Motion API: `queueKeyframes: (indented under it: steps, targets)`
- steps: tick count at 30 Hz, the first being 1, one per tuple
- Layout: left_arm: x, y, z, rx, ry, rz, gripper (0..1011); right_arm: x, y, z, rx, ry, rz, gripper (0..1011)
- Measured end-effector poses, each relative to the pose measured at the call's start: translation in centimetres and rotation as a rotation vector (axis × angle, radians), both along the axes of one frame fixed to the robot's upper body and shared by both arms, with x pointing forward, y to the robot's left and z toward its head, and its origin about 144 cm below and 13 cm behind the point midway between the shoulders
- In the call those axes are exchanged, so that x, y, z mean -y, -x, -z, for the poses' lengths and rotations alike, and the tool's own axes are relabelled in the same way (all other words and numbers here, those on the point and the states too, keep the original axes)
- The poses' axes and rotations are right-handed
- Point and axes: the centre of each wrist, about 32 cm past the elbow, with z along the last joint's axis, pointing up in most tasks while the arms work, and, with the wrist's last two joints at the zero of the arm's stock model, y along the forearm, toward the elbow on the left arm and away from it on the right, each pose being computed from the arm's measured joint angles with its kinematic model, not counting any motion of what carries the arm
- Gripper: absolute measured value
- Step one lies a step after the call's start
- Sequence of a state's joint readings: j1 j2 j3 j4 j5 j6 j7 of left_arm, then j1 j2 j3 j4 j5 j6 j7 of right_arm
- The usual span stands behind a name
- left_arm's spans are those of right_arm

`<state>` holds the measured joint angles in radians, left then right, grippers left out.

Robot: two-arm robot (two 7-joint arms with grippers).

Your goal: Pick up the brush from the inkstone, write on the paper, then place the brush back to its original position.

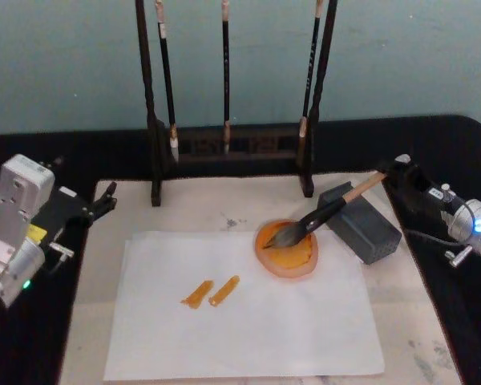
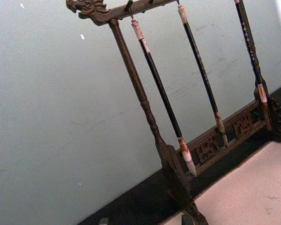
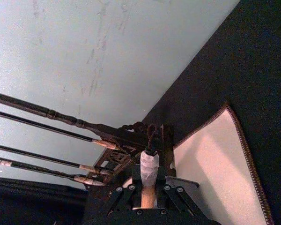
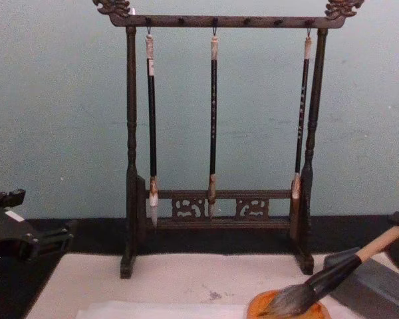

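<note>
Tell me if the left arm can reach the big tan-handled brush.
Probably not easily: the large tan-handled calligraphy brush lies far right, its handle end in the right gripper; the left gripper sits at the cream mat's left edge.

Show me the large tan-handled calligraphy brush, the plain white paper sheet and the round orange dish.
large tan-handled calligraphy brush [image 1: 325, 213]: head view, on its black ferrule.
plain white paper sheet [image 1: 248, 329]: head view, on its bare middle.
round orange dish [image 1: 287, 274]: head view, on its near rim.

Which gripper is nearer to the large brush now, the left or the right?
Right. The right gripper is at the handle end of the brush; the left gripper is far off, at the mat's left edge.
</note>
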<state>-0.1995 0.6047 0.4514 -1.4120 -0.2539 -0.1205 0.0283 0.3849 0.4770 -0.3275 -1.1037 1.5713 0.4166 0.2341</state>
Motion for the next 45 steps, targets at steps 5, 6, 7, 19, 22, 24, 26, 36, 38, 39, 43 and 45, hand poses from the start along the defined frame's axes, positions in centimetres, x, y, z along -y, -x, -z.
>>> queueKeyframes:
  steps: [5,6,7,19,22,24,26,36,38,39,43,45]
  targets:
    - [0.0,0.0,0.0,0.0,0.0,0.0,1010,0.16,-0.09,0.2,-0.012,-0.013,0.003,171]
    - [0.0,0.0,0.0,0.0,0.0,0.0,1010,0.17,-0.1,0.22,-0.013,-0.013,0.003,171]
    - [0.0,0.0,0.0,0.0,0.0,0.0,1010,0.2,-0.12,0.24,-0.014,-0.014,0.003,171]
    - [0.0,0.0,0.0,0.0,0.0,0.0,1010,0.37,-0.33,0.17,-0.016,-0.003,-0.005,171]
    - [0.0,0.0,0.0,0.0,0.0,0.0,1010,0.37,-0.34,0.16,-0.015,-0.004,-0.004,171]
    - [0.0,0.0,0.0,0.0,0.0,0.0,1010,0.37,-0.33,0.17,-0.015,-0.005,-0.004,171]
    - [0.0,0.0,0.0,0.0,0.0,0.0,1010,0.37,-0.32,0.18,-0.015,-0.005,-0.003,171]
    - [0.0,0.0,0.0,0.0,0.0,0.0,1010,0.39,-0.29,0.2,-0.014,-0.006,-0.001,336]
    - [0.0,0.0,0.0,0.0,0.0,0.0,1010,0.38,-0.29,0.2,-0.014,-0.006,-0.001,371]
    - [0.0,0.0,0.0,0.0,0.0,0.0,1010,0.38,-0.28,0.2,-0.014,-0.006,-0.001,413]
    - [0.0,0.0,0.0,0.0,0.0,0.0,1009,0.37,-0.28,0.2,-0.014,-0.007,-0.001,554]
    - [0.0,0.0,0.0,0.0,0.0,0.0,1010,0.37,-0.27,0.2,-0.014,-0.007,-0.001,614]
